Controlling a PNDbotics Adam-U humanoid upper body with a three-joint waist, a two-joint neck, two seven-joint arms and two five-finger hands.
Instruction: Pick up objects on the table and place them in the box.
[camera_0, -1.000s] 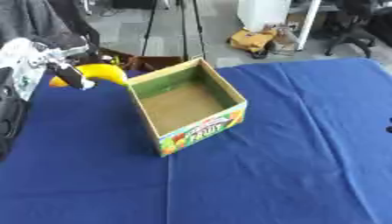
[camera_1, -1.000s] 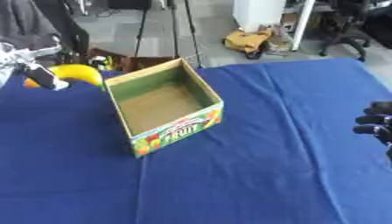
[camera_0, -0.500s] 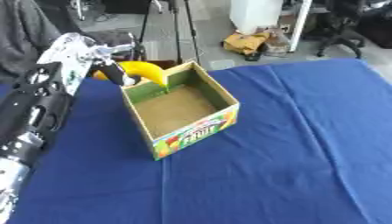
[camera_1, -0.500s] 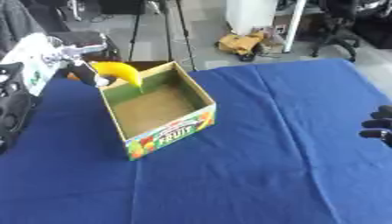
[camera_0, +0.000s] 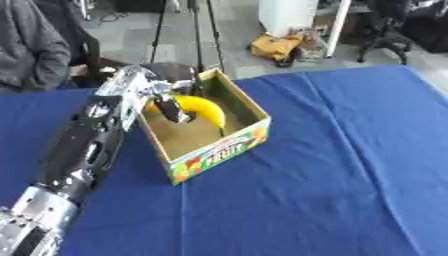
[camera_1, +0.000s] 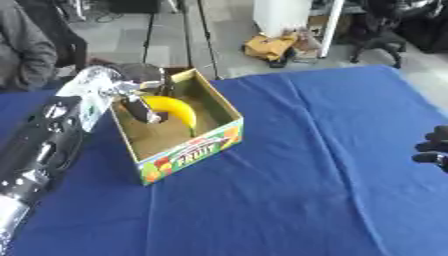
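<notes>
A yellow banana hangs inside the open cardboard box, just above its floor. My left hand reaches over the box's left wall with its fingers curled round the banana's upper end. The box has fruit pictures on its front and stands on the blue tablecloth. My right hand shows only as dark curled fingers at the right edge of the right eye view, away from the box and holding nothing.
The blue cloth stretches wide to the right of and in front of the box. Beyond the table's far edge are a tripod, a yellow bag and a chair on the floor. A person in grey stands at the far left.
My left hand has carried the banana from over the box's far left corner down into the box. The camera has also shifted, moving the box slightly leftward in the picture.
</notes>
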